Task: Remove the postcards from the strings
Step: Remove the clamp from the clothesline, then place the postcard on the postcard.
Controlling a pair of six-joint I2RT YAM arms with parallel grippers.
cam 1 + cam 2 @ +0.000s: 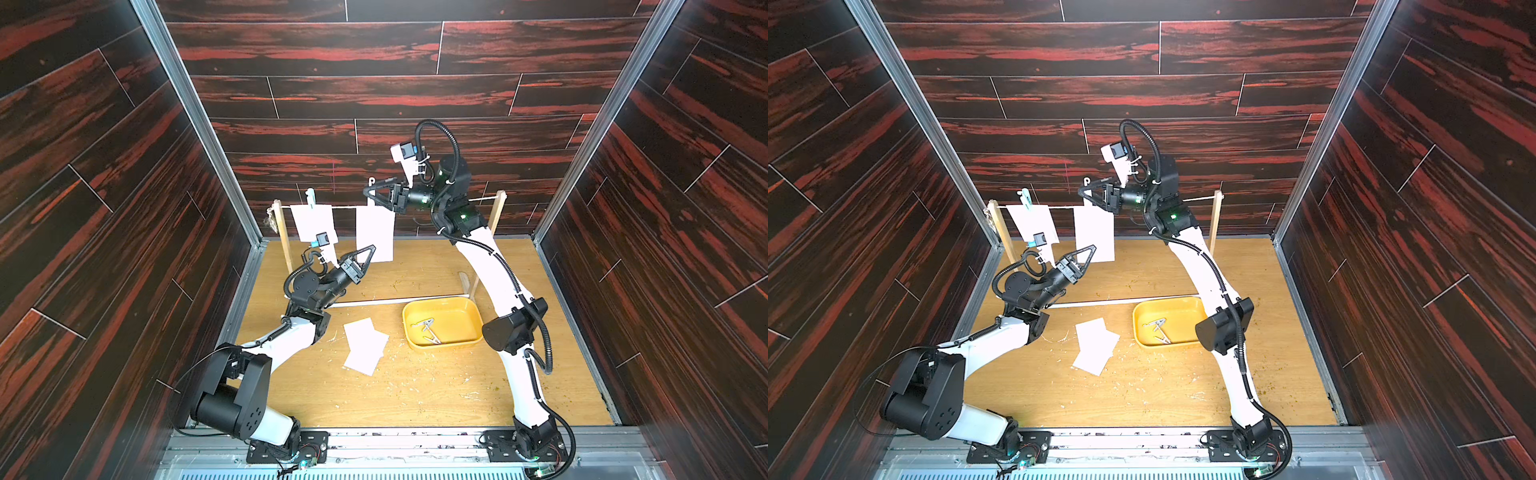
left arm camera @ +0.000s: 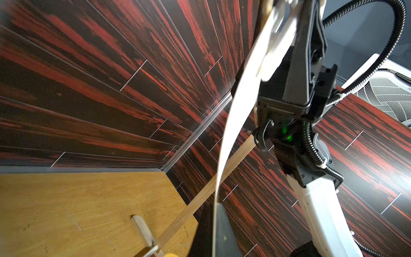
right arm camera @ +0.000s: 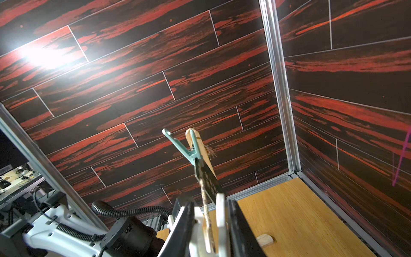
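The string (image 1: 345, 208) (image 1: 1063, 206) runs between two wooden uprights. Two white postcards hang from it: one (image 1: 309, 222) (image 1: 1032, 222) under a teal clothespin (image 1: 310, 195), the other (image 1: 376, 237) (image 1: 1094, 237) under a white clothespin (image 1: 371, 183). My right gripper (image 1: 368, 193) (image 3: 209, 213) is shut on the white clothespin (image 3: 220, 211), squeezing its legs, with the twine (image 3: 205, 200) between them. My left gripper (image 1: 371, 249) (image 2: 216, 222) is shut on that postcard's (image 2: 235, 115) lower corner. Two more postcards (image 1: 365, 345) (image 1: 1096, 345) lie overlapped on the table.
A yellow tray (image 1: 473, 309) at the right holds loose clothespins (image 1: 426, 328). The rack's white base rod (image 1: 395, 300) lies across the wooden table behind the tray. Dark wood-grain walls close in the back and both sides.
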